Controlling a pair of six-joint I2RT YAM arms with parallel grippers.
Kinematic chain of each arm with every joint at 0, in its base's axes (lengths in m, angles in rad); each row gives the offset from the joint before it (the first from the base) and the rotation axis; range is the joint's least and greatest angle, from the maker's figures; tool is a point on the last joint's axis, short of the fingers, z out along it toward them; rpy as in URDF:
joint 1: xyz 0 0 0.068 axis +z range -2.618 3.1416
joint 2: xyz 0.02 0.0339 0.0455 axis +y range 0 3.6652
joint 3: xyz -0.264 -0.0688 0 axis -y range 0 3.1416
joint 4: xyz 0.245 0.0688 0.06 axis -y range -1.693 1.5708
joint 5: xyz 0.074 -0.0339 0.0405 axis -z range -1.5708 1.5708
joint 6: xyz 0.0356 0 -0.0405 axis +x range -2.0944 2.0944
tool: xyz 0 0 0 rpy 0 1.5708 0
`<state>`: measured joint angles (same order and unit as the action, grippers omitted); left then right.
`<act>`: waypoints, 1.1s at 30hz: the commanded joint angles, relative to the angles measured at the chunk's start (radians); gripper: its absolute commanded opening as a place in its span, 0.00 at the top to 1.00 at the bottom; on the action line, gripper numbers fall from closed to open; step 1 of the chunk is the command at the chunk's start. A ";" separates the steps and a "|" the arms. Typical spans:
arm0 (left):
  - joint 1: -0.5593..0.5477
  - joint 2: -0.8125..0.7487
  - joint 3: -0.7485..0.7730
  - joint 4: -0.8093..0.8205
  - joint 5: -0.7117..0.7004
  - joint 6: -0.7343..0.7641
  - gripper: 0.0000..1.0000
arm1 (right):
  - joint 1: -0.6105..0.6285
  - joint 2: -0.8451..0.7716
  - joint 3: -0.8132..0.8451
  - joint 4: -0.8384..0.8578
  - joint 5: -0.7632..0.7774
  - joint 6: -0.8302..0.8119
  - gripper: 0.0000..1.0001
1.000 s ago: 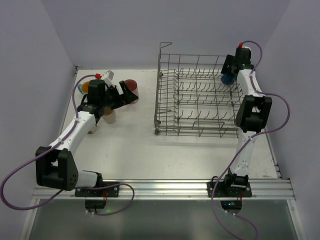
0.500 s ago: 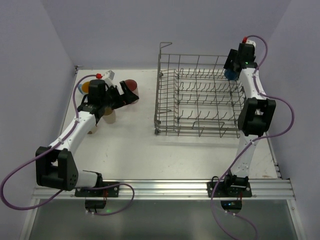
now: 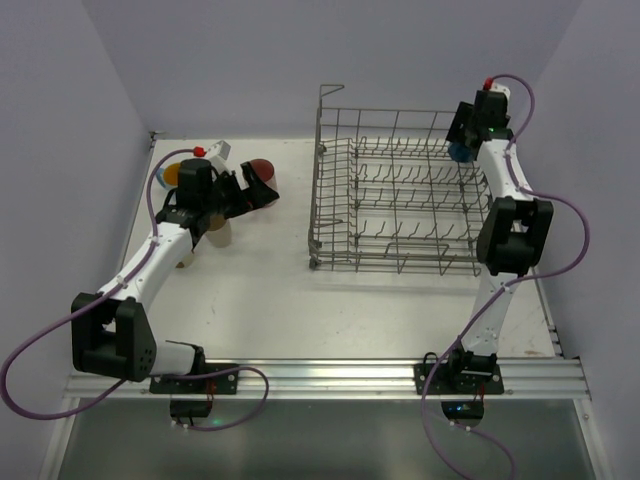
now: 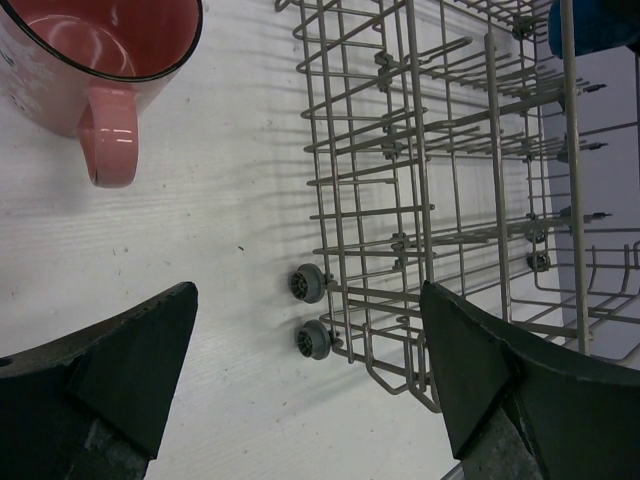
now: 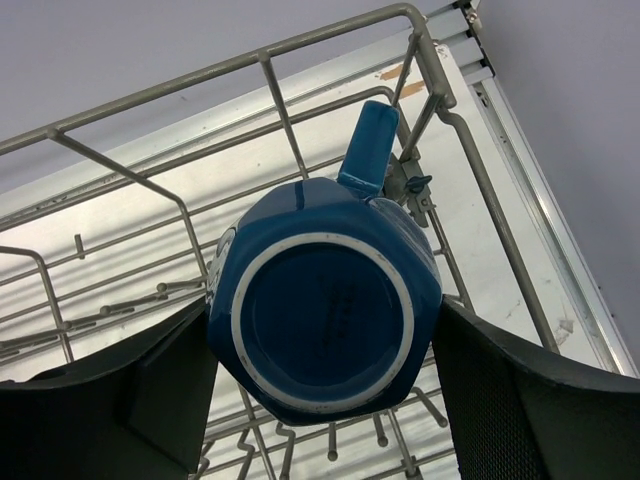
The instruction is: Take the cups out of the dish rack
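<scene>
The grey wire dish rack [image 3: 395, 200] stands at the right half of the table. My right gripper [image 3: 461, 146] is shut on a dark blue mug [image 5: 325, 310] above the rack's far right corner; its base faces the right wrist camera and both fingers [image 5: 120, 400] press its sides. My left gripper [image 3: 255, 190] hangs open and empty at the far left, beside a pink-red cup [image 4: 100, 50] standing upright on the table. A light blue mug with orange inside [image 3: 170, 174] and beige cups [image 3: 218, 233] stand around the left arm.
The rack's two small wheels [image 4: 310, 310] rest on the white table in front of the left gripper [image 4: 310, 380]. Purple walls close in the back and both sides. A metal rail [image 3: 330, 378] runs along the near edge.
The right arm has raised the dark blue mug up toward the rack's far right corner, and is still moving. The left arm has not moved.
</scene>
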<state>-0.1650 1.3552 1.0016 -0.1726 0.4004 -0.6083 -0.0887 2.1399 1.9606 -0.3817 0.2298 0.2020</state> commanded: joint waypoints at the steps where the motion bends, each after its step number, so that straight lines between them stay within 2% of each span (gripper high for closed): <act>1: -0.007 -0.027 0.037 0.015 0.018 0.015 0.04 | 0.024 -0.152 0.000 0.096 0.042 0.023 1.00; 12: -0.008 -0.062 0.051 -0.016 0.034 0.024 0.04 | 0.044 -0.231 -0.046 0.093 0.068 0.034 1.00; 20: -0.019 -0.057 0.118 -0.031 0.057 0.024 0.04 | 0.075 -0.314 -0.114 0.063 0.048 0.069 1.00; 29: -0.111 -0.008 0.270 -0.034 0.072 -0.001 0.06 | 0.153 -0.377 -0.150 -0.017 0.019 0.131 1.00; 33: -0.157 0.068 0.322 0.016 0.170 -0.039 0.06 | 0.165 -0.419 -0.210 -0.019 -0.041 0.194 1.00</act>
<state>-0.2951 1.3735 1.2701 -0.1944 0.4744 -0.6174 0.0727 1.8248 1.7622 -0.4603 0.2298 0.3267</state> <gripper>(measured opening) 0.942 0.792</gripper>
